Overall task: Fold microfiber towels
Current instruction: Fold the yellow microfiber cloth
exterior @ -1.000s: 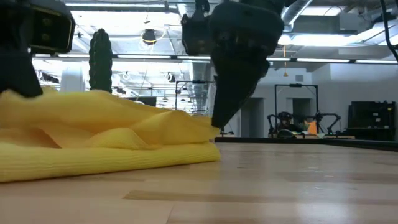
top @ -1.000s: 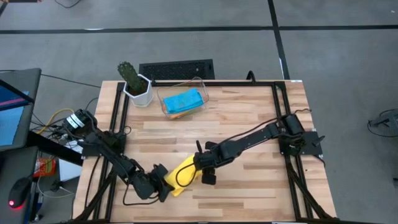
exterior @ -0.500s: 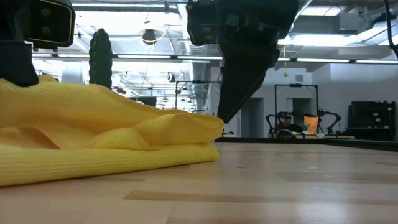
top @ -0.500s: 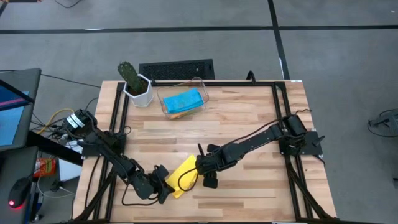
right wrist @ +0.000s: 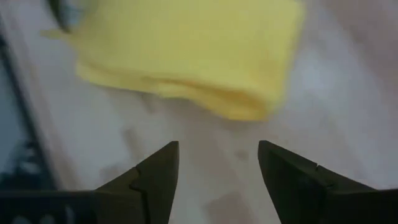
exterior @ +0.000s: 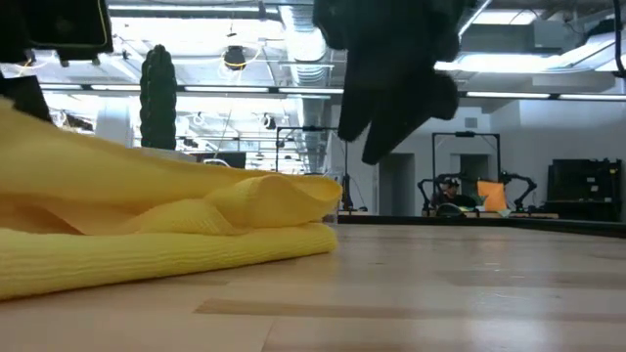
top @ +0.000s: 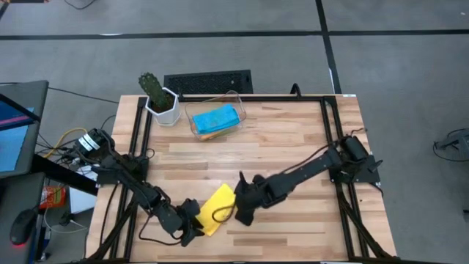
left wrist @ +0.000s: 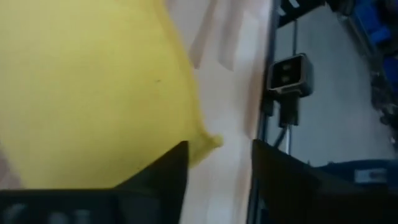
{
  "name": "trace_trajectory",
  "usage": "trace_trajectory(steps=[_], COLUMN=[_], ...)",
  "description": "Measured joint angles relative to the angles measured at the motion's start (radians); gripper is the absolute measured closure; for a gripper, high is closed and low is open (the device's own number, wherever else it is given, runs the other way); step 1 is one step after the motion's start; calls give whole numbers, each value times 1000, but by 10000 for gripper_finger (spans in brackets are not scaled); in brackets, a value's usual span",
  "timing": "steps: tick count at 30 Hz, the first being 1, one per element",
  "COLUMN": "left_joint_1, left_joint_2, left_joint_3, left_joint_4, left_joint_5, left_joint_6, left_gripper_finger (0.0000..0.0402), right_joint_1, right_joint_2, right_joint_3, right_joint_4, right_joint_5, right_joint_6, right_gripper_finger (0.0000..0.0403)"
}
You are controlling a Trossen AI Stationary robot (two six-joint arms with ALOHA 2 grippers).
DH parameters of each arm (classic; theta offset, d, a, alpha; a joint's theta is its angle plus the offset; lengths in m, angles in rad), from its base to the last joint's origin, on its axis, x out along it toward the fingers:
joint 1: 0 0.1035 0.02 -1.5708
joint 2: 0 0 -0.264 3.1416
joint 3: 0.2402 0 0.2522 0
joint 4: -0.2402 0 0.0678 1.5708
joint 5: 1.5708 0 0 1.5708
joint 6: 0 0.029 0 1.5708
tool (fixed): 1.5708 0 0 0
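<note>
A: Near the table's (top: 293, 139) front edge, our left gripper (top: 192, 230) has just loosened; its fingers now stand apart at the yellow towel's (top: 217, 208) corner, grasping nothing. The right gripper (top: 242, 213) has backed off the towel's other side, fingers spread wide, empty.

B: So we've released the fold. How does the towel look?

A: It lies toward the front-left, doubled over, layers stacked, rounded fold facing the right gripper, slightly puffy. We judge this one nearly done.

B: And farther back?

A: A blue towel (top: 215, 118) sits in the bin (top: 236, 99) at the rear edge.
</note>
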Motion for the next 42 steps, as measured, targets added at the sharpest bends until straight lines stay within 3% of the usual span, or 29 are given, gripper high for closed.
trace_trajectory(steps=[6,11,16,19,29,34,42], left_joint_1=[65,154,234,278,422,480,486], left_joint_2=[0,-9,-43,-56,-32,-31,-12], left_joint_3=[0,0,-1,-7,-9,-9,-9], left_joint_4=[60,161,170,163,83,79,66], left_joint_5=[116,283,368,400,297,340,346], left_joint_6=[78,155,272,339,626,672,720], left_gripper_finger=[138,108,117,128,175,189,202], right_joint_1=[90,146,170,163,138,129,100], right_joint_2=[23,76,165,193,237,251,262], right_joint_3=[-3,-10,0,-6,-2,-2,0], right_joint_4=[171,329,519,504,561,599,601], right_joint_5=[59,176,242,246,248,250,249], right_joint_6=[151,161,-10,-12,-36,-114,-127], right_gripper_finger=[158,159,172,189,237,238,232])
